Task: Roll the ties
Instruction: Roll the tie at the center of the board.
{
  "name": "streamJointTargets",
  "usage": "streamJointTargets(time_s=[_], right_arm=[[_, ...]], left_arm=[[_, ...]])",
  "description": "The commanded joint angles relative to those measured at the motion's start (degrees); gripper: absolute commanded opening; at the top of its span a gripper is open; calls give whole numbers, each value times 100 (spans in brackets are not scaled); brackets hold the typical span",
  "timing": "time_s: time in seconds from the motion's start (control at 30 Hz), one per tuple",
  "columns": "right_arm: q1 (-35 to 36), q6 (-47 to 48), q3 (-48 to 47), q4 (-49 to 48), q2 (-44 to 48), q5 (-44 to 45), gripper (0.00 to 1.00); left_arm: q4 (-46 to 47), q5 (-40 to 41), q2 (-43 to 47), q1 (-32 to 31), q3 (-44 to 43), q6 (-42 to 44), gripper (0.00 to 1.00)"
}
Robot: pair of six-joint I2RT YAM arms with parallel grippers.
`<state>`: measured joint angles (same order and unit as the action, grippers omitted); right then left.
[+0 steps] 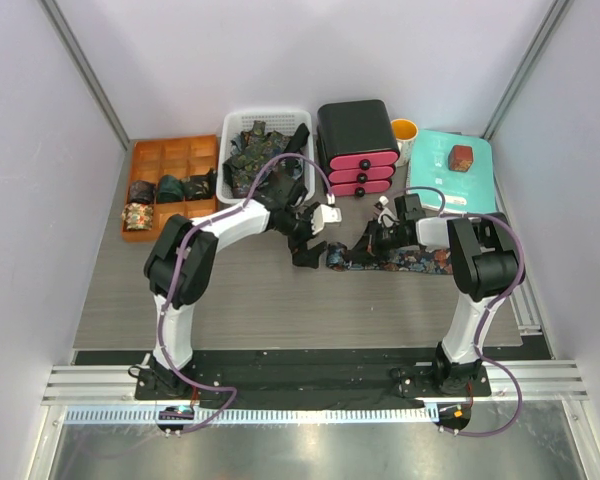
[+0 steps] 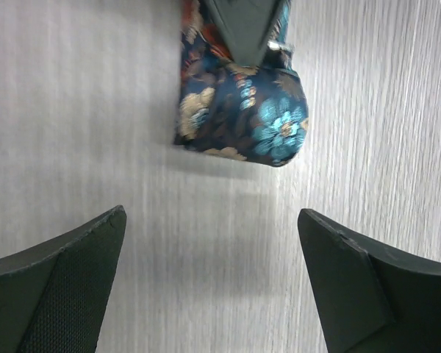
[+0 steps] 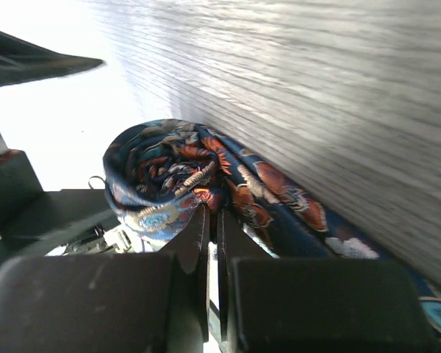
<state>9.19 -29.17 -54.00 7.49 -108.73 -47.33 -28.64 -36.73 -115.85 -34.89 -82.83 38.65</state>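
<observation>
A dark blue floral tie (image 1: 412,262) lies on the table, its left end wound into a small roll (image 1: 337,260). My right gripper (image 1: 364,247) is shut on the fabric at the roll; in the right wrist view the fingers (image 3: 212,215) pinch the roll (image 3: 165,173), with the tie's flat part trailing right. My left gripper (image 1: 312,244) is open and empty just left of the roll. In the left wrist view the roll (image 2: 242,114) lies beyond the wide-open gripper (image 2: 212,246), apart from both fingers. Several rolled ties (image 1: 170,187) sit in the orange tray (image 1: 150,152).
A white basket (image 1: 232,122) of loose ties stands at the back. Right of it are a black and pink drawer unit (image 1: 357,150), a yellow cup (image 1: 405,130) and a teal box (image 1: 435,180) with a small red-brown box (image 1: 462,157) on it.
</observation>
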Motion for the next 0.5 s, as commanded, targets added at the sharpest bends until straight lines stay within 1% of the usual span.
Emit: streamJointTargets(time_s=[0.0, 0.17, 0.37, 0.47], right_arm=[[-23, 614, -23, 508, -351, 1050, 1], [-23, 693, -76, 578, -447, 1138, 1], [-31, 728, -111, 596, -492, 1130, 1], [-14, 702, -120, 596, -492, 1068, 1]], left_arm=[[763, -414, 257, -9, 91, -516, 99], [1106, -484, 63, -105, 65, -614, 98], [1493, -195, -183, -369, 83, -342, 98], [1502, -45, -271, -465, 91, -44, 95]])
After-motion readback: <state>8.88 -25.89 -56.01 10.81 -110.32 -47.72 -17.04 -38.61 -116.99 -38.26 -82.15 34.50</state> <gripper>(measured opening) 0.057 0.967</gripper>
